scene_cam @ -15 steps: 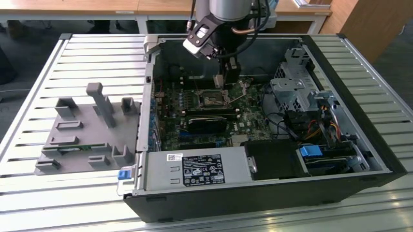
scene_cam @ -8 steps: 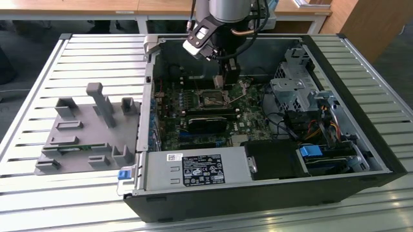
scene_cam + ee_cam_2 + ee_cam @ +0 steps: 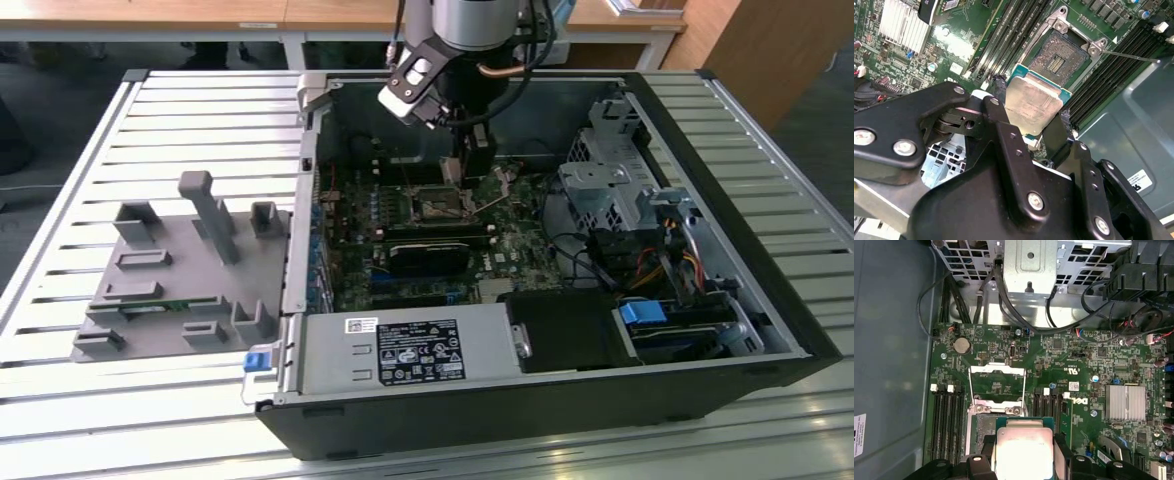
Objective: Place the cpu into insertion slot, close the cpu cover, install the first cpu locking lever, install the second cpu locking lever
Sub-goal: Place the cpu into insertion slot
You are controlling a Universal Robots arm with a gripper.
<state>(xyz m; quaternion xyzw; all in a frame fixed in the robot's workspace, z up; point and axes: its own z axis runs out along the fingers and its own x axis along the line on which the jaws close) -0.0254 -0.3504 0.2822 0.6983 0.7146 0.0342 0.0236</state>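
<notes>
My gripper (image 3: 1029, 114) is shut on the cpu (image 3: 1035, 101), a flat square chip with a silver top, pinched at two opposite edges by the black fingers (image 3: 997, 97). The chip hangs tilted just above and beside the insertion slot (image 3: 1059, 57), which lies open with its dark contact field showing. In the first wrist view the cpu (image 3: 1021, 450) covers part of the insertion slot (image 3: 983, 424), and the cpu cover (image 3: 997, 371) is flipped open past it. A thin locking lever (image 3: 1129, 56) sticks out from the socket's corner. In the exterior view the gripper (image 3: 470, 170) hovers over the insertion slot (image 3: 441, 203).
The green motherboard (image 3: 1074, 360) lies inside an open black computer case (image 3: 747, 300). Memory slots (image 3: 949, 415) flank the socket, with a finned heat sink (image 3: 1126, 402) to one side. Cables and a metal drive cage (image 3: 1029, 270) lie beyond. A grey fixture (image 3: 180, 270) sits at the exterior view's left.
</notes>
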